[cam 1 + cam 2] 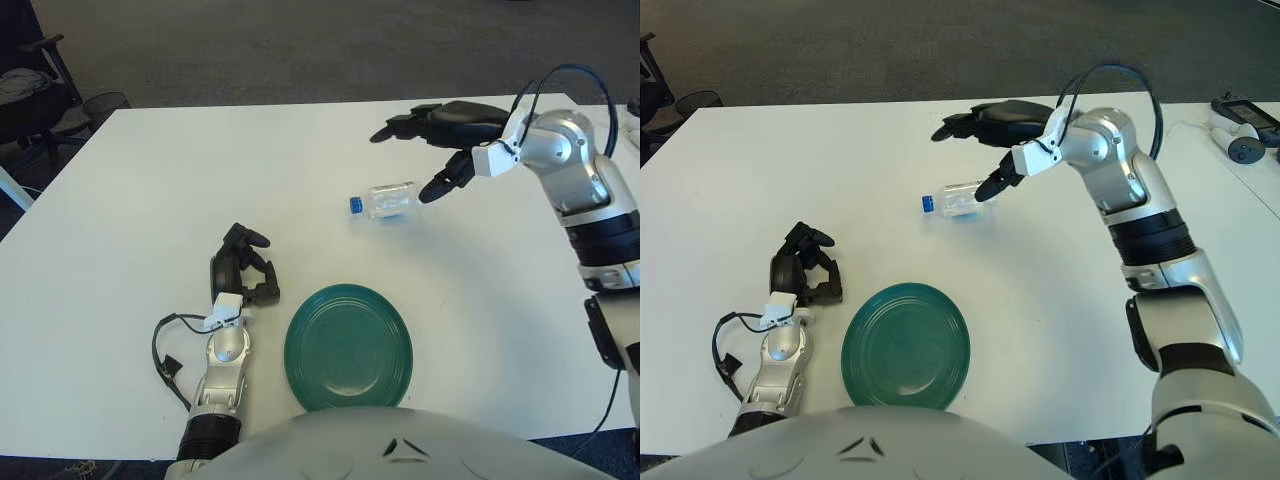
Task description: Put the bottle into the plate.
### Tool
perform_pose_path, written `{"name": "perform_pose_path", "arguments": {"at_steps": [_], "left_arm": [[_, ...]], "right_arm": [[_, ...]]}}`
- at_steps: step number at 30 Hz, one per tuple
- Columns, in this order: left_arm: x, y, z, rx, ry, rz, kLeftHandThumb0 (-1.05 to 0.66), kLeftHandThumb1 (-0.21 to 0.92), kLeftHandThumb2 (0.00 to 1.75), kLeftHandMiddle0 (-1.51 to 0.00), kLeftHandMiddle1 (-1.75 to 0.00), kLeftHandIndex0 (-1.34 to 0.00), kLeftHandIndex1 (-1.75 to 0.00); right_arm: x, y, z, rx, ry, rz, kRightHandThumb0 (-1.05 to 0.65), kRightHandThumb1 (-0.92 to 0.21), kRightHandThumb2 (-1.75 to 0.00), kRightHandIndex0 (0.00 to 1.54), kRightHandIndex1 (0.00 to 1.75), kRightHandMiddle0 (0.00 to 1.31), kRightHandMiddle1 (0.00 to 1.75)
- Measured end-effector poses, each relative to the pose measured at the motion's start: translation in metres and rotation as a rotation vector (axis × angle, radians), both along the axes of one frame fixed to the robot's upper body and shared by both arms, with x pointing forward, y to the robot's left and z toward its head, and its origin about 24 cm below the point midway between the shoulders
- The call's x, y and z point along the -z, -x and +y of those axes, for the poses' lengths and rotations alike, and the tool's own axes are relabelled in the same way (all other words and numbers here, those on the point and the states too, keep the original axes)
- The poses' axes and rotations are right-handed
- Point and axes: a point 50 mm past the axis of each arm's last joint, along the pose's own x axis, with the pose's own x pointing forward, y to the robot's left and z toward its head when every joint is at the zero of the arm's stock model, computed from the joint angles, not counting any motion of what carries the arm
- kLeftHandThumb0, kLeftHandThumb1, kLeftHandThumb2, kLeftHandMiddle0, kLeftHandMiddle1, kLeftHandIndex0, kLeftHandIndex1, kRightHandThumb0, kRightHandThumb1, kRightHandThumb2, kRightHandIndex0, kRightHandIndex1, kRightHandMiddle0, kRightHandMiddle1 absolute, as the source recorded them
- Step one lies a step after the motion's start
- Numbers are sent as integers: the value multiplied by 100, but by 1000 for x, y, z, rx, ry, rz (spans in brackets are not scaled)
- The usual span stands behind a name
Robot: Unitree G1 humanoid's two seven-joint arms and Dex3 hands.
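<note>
Office or lab room around me: grey carpet floor (300, 50), big white counter (150, 180), black swivel chair (35, 85) at my far left (clothing draped on seat), small device with cable (1240, 130) at counter's right edge.

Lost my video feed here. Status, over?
Right hand open above bottle, not gripping. Bottle on its side on table, outside green plate. Left hand idle left of plate. Nothing between.

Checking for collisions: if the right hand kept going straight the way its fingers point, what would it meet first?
The right hand points toward the robot's left, above the bottle. That line looks free over the table, though height is unclear.
</note>
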Motion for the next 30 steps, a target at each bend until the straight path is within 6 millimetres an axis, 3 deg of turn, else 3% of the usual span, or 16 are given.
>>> {"name": "perform_pose_path", "arguments": {"at_steps": [23,30], "left_arm": [[0,-2,-1,0,-5,-3,0,-7,175,-88,-175,-70,-173],[0,-4,0,-6,-9,-2,0,-7,175,-89,-175,-71,-171]], "right_arm": [[13,-10,0,61,117,-65,-105,-91,-5,0,0,0,0],[27,-30,2,123,84,-80,-105,-91,-4,0,0,0,0]]}}
